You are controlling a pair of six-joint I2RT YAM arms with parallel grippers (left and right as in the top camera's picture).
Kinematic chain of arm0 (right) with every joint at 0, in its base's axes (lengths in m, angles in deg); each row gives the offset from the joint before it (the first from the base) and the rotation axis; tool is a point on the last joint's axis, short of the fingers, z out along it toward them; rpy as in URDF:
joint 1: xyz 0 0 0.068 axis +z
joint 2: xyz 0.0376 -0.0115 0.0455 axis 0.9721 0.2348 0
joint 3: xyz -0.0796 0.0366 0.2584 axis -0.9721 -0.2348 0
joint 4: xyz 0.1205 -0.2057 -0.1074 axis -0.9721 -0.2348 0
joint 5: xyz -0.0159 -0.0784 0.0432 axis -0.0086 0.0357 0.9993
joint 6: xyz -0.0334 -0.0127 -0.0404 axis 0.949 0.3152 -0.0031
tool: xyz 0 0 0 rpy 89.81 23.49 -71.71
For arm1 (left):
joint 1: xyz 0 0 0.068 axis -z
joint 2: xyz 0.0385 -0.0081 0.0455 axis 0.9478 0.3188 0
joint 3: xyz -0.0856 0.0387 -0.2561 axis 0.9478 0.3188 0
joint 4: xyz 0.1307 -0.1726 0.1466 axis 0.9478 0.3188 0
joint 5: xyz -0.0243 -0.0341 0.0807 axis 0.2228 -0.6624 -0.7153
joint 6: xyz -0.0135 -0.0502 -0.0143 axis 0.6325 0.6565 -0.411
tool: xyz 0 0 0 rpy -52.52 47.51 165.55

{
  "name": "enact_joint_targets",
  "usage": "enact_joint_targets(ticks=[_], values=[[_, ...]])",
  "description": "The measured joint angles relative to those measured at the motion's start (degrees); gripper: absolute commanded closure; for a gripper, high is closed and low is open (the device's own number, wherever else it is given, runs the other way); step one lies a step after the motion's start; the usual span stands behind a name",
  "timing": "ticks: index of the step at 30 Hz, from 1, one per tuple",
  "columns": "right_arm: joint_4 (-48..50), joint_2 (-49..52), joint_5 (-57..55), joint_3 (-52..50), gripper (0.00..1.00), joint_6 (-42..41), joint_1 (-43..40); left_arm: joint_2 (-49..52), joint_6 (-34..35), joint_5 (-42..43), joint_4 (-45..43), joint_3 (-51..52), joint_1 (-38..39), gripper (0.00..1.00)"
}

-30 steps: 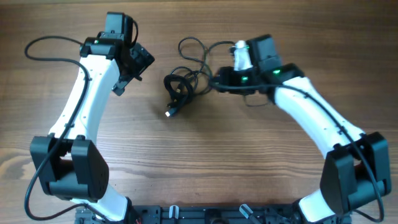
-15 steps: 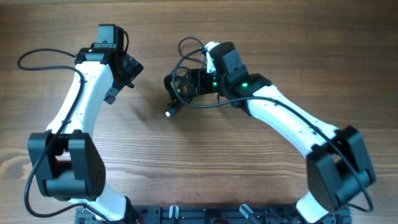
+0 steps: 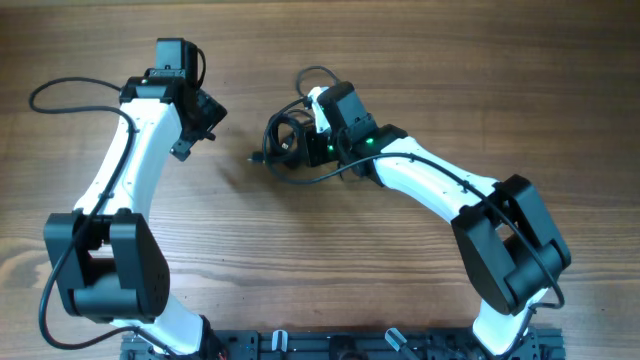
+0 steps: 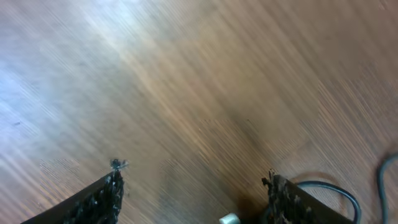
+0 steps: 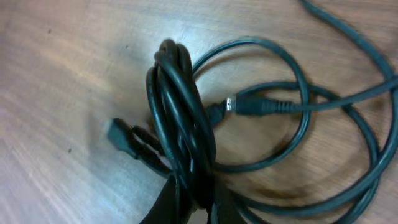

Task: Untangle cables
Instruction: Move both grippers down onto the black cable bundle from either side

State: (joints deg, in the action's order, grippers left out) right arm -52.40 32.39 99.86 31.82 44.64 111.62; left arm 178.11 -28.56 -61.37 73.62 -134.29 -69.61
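Observation:
The cables (image 3: 283,140) are thin black cords lying at the table's middle back, a tight coil with loose loops (image 3: 318,76) trailing behind it. In the right wrist view the coil (image 5: 180,118) stands upright between my fingers, with one plug (image 5: 249,104) inside a loop and another plug (image 5: 121,134) on the left. My right gripper (image 3: 300,146) (image 5: 198,202) is shut on the coil. My left gripper (image 3: 203,125) (image 4: 194,177) hangs open over bare wood left of the cables, holding nothing. A pale plug tip (image 4: 229,218) and a cord (image 4: 336,190) show by its right finger.
The table (image 3: 330,250) is plain wood. Thicker black arm cables (image 3: 60,85) loop off the left arm at the far left. Both arm bases (image 3: 110,270) (image 3: 510,250) stand near the front edge.
My right arm has swung left over the coil and shut on it; the coil has shifted slightly left. My left arm drew a little left, then held still, its jaws narrowing somewhat.

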Motion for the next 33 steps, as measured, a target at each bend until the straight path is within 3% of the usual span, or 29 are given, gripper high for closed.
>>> enact_joint_targets(ticks=[4,9,13,17,20,26,28,33], values=[[-2.12,0.00,5.11,0.00,0.96,-0.98,-0.17,0.00,-4.52,5.11,-2.08,0.00,-0.04,0.20],[-4.02,0.00,11.80,0.00,0.94,-9.81,-0.15,0.00,-7.63,9.75,-2.29,0.00,-0.04,0.16],[-2.29,0.00,19.63,0.00,0.79,-15.50,-0.15,0.00,-10.73,13.86,-2.89,0.02,-0.04,0.16],[-1.53,0.00,24.94,0.00,0.64,-15.13,-0.37,0.00,-14.53,18.49,-3.34,0.00,-0.07,0.16],[-2.60,0.00,26.86,0.00,0.61,-14.36,-2.08,0.00,-17.07,22.95,-3.34,0.00,-0.68,0.16],[-3.23,0.00,27.76,0.00,0.54,-13.42,-7.15,0.00,-19.65,30.05,-3.13,0.00,-3.43,0.32],[-3.23,0.02,27.76,0.00,0.54,-12.59,-7.74,0.00,-20.00,31.65,-2.54,0.02,-3.87,0.47],[-4.83,0.00,27.15,0.00,0.53,-9.60,-7.37,0.00,-19.52,34.97,0.39,0.00,-3.67,0.62]])
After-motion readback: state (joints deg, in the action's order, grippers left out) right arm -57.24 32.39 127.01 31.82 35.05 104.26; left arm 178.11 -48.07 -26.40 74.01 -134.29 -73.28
